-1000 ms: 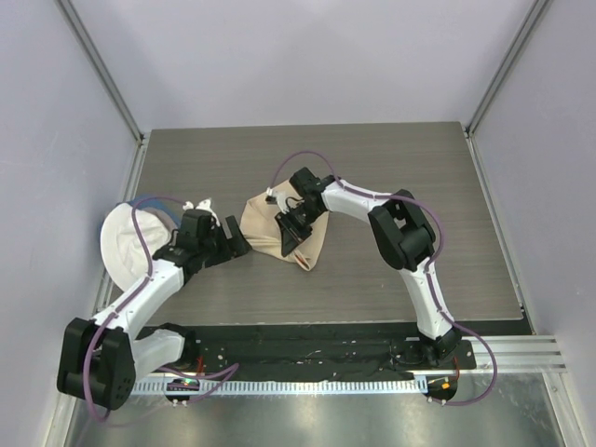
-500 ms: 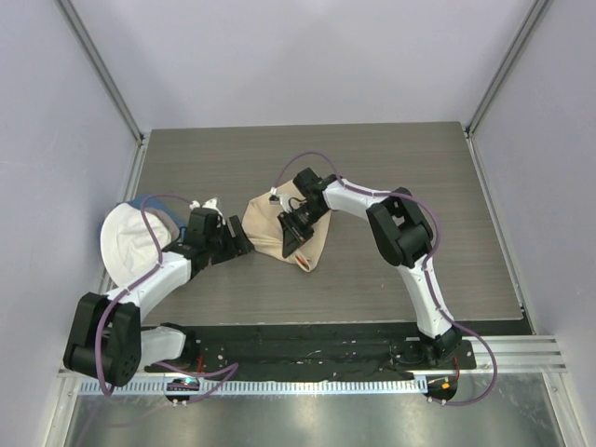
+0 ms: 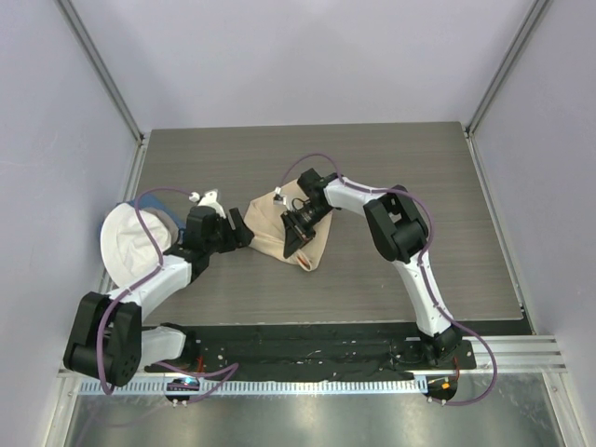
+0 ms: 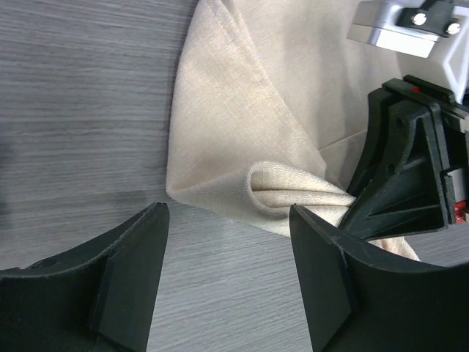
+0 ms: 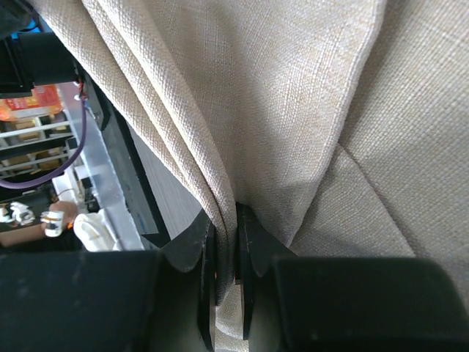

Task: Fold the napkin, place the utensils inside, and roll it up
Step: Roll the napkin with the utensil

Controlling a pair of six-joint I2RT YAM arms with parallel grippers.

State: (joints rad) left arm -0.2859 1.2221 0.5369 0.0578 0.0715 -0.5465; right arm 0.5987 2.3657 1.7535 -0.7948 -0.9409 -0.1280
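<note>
The beige napkin (image 3: 272, 229) lies bunched on the dark wood-grain table (image 3: 391, 168), with a rolled fold (image 4: 293, 192) along its near edge. My right gripper (image 3: 296, 229) is shut on a doubled fold of that napkin (image 5: 293, 95), and the cloth is pinched between its jaws (image 5: 227, 249). My left gripper (image 3: 238, 229) stands open just left of the napkin (image 4: 242, 110). Bare table shows between its fingers (image 4: 132, 271), and its right finger sits close to the rolled fold and to the right gripper (image 4: 403, 176). The utensils are hidden.
A white round object (image 3: 128, 246) with a blue edge (image 3: 154, 197) behind it sits at the table's left side, beside the left arm. Grey walls enclose the table on three sides. The black base plate (image 3: 307, 349) runs along the near edge.
My left gripper has shifted slightly toward the table's far side, still beside the napkin's left edge, and its jaws have narrowed a little. The right gripper keeps its hold and has barely shifted.
</note>
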